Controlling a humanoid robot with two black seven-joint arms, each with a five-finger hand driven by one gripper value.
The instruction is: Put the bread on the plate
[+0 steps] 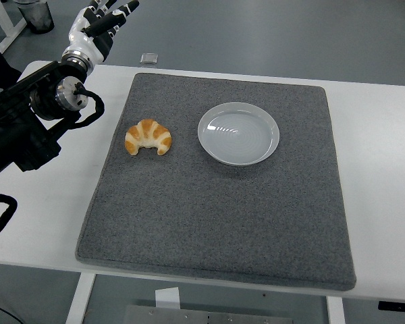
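Observation:
A golden croissant (148, 137) lies on the left part of the grey mat (223, 216). To its right, a short gap away, sits an empty pale grey plate (239, 133). My left hand (105, 20) is raised at the top left, beyond the table's far edge, well above and behind the croissant. Its fingers are stretched out and hold nothing. The black left forearm runs down along the left edge of the view. The right arm does not show.
The white table (378, 169) shows around the mat on all sides. A small grey square object (148, 58) lies on the floor beyond the table's far edge. A dark bin (35, 15) stands at the top left.

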